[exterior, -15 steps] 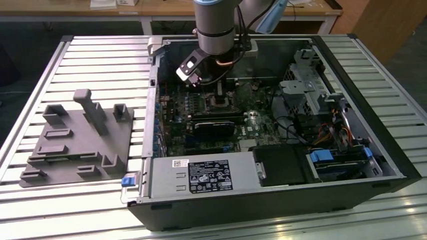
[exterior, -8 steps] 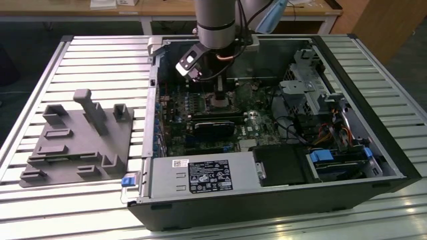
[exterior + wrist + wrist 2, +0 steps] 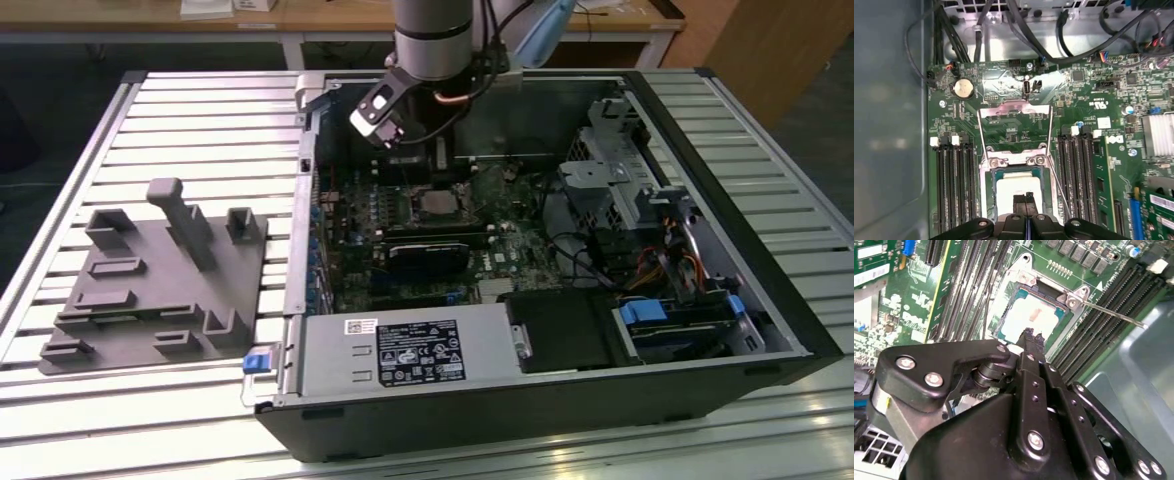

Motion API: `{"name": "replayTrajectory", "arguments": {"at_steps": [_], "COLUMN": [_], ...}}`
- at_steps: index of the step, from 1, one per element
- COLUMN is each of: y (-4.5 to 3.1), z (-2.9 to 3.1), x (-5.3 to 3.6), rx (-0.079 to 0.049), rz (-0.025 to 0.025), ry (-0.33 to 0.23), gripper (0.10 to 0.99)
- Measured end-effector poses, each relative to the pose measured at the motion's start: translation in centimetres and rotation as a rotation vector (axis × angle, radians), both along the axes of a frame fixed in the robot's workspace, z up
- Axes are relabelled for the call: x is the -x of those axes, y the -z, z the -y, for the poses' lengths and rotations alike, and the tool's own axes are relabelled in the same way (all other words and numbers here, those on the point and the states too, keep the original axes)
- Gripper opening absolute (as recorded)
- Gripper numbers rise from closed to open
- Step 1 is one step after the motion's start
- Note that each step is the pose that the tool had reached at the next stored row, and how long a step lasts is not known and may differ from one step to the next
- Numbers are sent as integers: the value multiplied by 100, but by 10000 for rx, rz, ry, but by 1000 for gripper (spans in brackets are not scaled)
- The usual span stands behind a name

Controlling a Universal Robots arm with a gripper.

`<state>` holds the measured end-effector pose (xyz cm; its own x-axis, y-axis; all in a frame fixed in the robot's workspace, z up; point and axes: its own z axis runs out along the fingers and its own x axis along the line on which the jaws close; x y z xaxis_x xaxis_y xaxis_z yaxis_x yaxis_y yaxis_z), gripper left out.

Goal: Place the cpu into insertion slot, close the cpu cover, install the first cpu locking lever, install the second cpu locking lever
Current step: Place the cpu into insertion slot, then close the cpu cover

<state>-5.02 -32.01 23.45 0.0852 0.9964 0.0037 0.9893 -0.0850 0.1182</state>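
We see the hand (image 3: 1026, 197) low inside the far half of the open computer case (image 3: 534, 410), which lies on the table (image 3: 200, 120). Its two fingers are pressed together with nothing between them. Their tips stand over the middle of the cpu (image 3: 1011, 186), but we cannot tell whether they touch its metal face or hang just above it. The cpu lies flat in the insertion slot (image 3: 985, 195), between the banks of long black memory slots (image 3: 954, 185). The cpu cover (image 3: 1015, 111) is swung open and lies back from the slot. In the second wrist view a thin lever rod (image 3: 1114, 316) sticks out free beside the slot.

We judge that the step in hand is the seating of the cpu. To do it well, we think any pressure must be light and straight down on the middle of the chip, so that it does not tip. A sideways push could shift the chip and harm the fine contacts below. All four edges should sit level with the rim.
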Motion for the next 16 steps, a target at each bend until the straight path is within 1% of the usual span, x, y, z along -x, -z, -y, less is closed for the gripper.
{"name": "replayTrajectory", "arguments": {"at_steps": [6,16], "y": [-115,-128], "z": [-2,-2], "x": [0,0], "rx": [11,12], "rz": [4,5], "ry": [0,0], "gripper": [106,106]}}
